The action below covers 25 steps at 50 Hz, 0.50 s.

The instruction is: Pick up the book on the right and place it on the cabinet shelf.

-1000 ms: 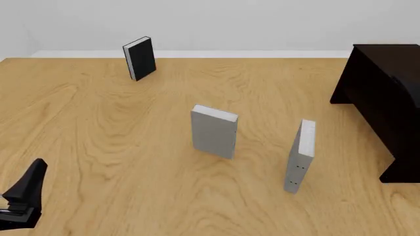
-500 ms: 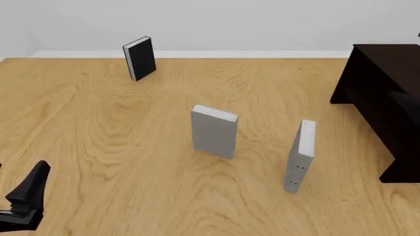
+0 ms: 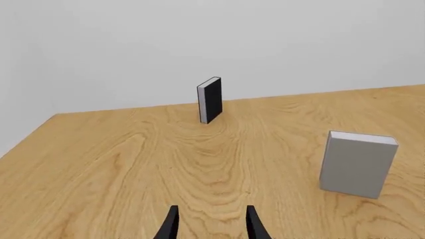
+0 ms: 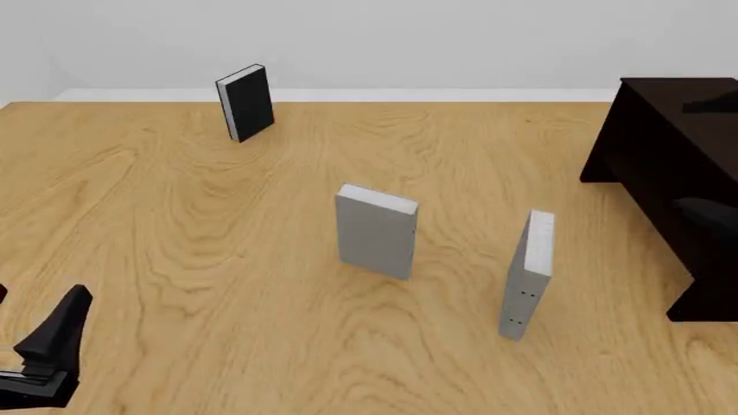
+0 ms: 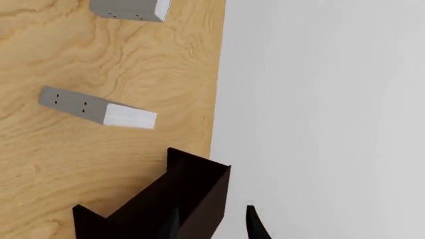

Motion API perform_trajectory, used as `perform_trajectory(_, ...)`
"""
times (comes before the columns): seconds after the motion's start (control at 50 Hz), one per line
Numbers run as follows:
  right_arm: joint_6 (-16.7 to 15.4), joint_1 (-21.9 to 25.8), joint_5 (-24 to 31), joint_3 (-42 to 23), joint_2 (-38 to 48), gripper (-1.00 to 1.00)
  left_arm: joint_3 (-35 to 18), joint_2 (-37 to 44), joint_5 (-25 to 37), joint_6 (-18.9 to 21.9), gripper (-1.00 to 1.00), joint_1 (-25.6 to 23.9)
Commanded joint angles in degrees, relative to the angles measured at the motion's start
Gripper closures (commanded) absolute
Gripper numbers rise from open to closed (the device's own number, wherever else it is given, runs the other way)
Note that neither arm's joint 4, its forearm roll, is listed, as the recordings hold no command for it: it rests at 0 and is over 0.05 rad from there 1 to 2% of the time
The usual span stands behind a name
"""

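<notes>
Approach is the step in hand, by my reading: nothing is being held, and the thin light-grey book with white page edges (image 4: 528, 274) is standing upright on the wooden table (image 4: 173, 216), apart from the thicker plain grey book (image 4: 376, 231) and near the very dark brown wooden cabinet (image 4: 680, 173). Its shelf recess is not showing clearly. The right gripper (image 5: 211, 223) is looking past the cabinet with its fingers apart. The left gripper (image 3: 211, 224) is sitting low, fingers parted, facing the black book (image 3: 210, 99). Next, the right arm probably needs to be swinging toward the thin book's spine.
</notes>
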Motion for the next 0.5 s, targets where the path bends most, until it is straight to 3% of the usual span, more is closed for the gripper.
perform_trajectory(0.02,-4.71,1.02,3.55,-1.16,2.53,-1.0,0.0,0.0,0.18,0.31,-1.0,-0.26)
perform_trajectory(0.22,-6.64,2.52,2.59,-1.58,5.43,-1.0,0.0,-0.01,0.23,0.49,-1.0,-0.66)
perform_trajectory(0.5,-11.35,3.26,5.59,-1.9,8.06,-1.0,0.0,0.03,0.83,1.46,-1.0,-0.88)
